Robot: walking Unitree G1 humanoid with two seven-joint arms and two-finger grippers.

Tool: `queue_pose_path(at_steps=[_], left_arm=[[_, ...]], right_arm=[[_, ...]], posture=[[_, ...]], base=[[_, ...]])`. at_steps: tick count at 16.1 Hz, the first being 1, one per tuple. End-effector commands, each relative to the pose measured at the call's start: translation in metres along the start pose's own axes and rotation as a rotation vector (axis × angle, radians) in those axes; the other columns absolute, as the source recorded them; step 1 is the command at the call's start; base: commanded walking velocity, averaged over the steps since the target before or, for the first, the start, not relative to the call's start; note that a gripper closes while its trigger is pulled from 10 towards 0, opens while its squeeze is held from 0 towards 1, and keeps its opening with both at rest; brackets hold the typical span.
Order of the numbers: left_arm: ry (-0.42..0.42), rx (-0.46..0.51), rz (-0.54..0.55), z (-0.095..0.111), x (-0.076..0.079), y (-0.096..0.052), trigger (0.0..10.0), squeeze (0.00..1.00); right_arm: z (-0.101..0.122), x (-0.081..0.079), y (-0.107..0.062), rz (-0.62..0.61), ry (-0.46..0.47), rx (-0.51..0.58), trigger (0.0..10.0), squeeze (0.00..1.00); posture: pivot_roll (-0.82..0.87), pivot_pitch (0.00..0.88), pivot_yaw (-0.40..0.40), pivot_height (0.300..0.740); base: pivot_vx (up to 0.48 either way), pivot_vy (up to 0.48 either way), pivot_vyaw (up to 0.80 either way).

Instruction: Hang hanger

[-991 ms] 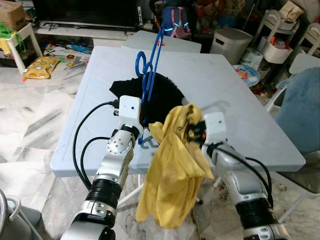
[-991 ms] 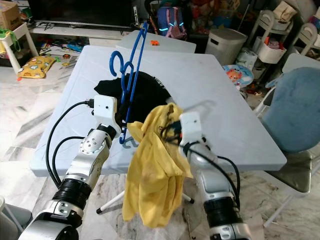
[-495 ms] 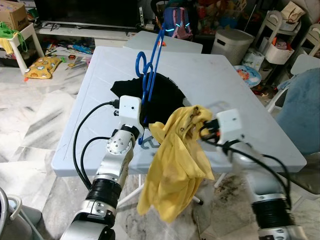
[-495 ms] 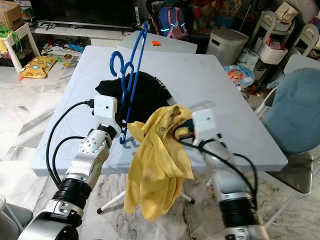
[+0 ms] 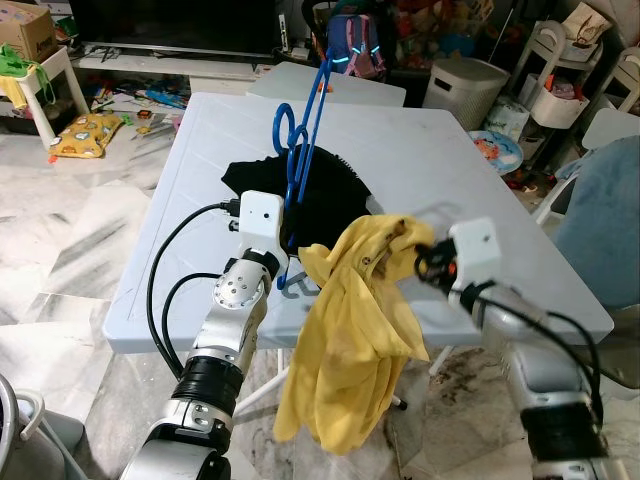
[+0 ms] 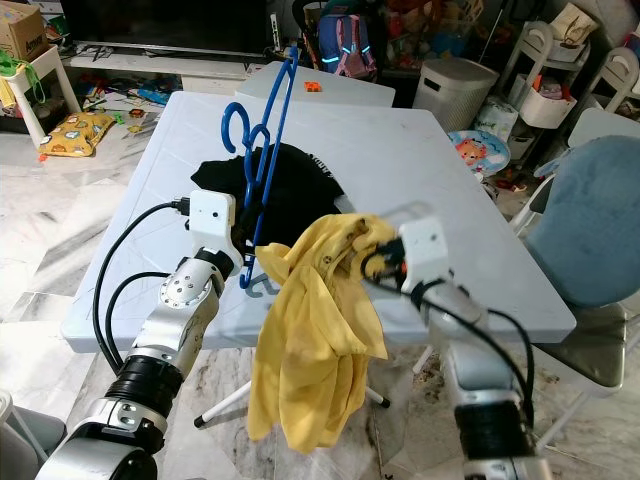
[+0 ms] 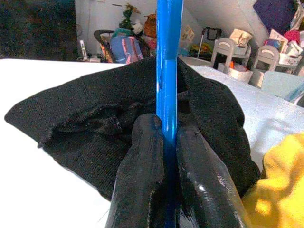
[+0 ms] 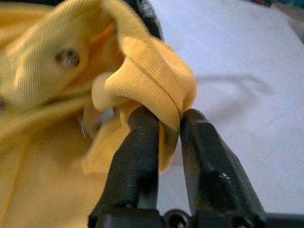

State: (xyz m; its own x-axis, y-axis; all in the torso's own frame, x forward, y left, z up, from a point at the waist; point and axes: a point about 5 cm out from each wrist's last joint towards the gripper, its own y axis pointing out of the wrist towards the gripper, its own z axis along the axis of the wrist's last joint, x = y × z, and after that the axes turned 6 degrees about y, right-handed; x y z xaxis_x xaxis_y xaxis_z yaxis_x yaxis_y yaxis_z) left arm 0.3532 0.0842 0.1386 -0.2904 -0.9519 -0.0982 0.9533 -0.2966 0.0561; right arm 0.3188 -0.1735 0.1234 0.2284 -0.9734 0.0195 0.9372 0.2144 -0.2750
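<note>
Left hand [image 7: 164, 142] pinches blue hanger [image 5: 303, 150]; right hand [image 8: 164, 128] pinches yellow shirt [image 5: 350, 340] beside black garment [image 5: 330, 195].

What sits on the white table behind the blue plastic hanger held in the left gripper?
A crumpled black garment lies there, behind the blue plastic hanger, seen in the eye views and the left wrist view.

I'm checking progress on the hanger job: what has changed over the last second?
The right gripper, still shut on the yellow shirt, swung out to the robot's right, stretching the collar sideways over the table edge. The left gripper stays clamped on the blue hanger, upright above the black cloth, which lies as before.
</note>
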Motion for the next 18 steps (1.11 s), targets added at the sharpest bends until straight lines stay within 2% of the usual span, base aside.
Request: queue_pose_path(at_steps=[1,7,9,12,15,18], left_arm=[[-0.002,-0.067,-0.012,-0.013,0.003,-0.002,10.0,0.00],[-0.002,-0.070,-0.012,-0.013,0.003,-0.002,10.0,0.00],[-0.001,-0.072,-0.012,-0.014,0.003,-0.002,10.0,0.00],[-0.001,-0.072,-0.017,-0.013,0.004,-0.002,10.0,0.00],[-0.002,-0.074,-0.019,-0.014,0.004,-0.002,10.0,0.00],[0.000,-0.076,-0.020,-0.014,0.004,-0.002,10.0,0.00]], right_arm=[[-0.002,0.006,-0.001,-0.023,-0.015,-0.016,10.0,1.00],[-0.020,0.010,-0.007,-0.028,-0.060,-0.095,10.0,1.00],[-0.023,0.020,-0.009,-0.086,-0.148,-0.110,10.0,1.00],[-0.017,0.038,-0.018,-0.157,-0.194,-0.097,10.0,1.00],[-0.015,0.048,-0.029,-0.148,-0.179,-0.098,10.0,1.00],[-0.010,0.050,-0.043,-0.087,-0.077,-0.080,10.0,1.00]], posture=[[0.04,0.000,-0.097,0.740],[0.04,0.000,-0.097,0.740],[0.04,0.000,-0.094,0.740],[0.03,0.000,-0.094,0.740],[0.03,0.000,-0.093,0.740],[0.03,0.000,-0.088,0.740]], base=[[0.000,0.000,0.00],[0.000,0.000,0.00],[0.000,0.000,0.00],[0.000,0.000,0.00],[0.000,0.000,0.00],[0.000,0.000,0.00]])
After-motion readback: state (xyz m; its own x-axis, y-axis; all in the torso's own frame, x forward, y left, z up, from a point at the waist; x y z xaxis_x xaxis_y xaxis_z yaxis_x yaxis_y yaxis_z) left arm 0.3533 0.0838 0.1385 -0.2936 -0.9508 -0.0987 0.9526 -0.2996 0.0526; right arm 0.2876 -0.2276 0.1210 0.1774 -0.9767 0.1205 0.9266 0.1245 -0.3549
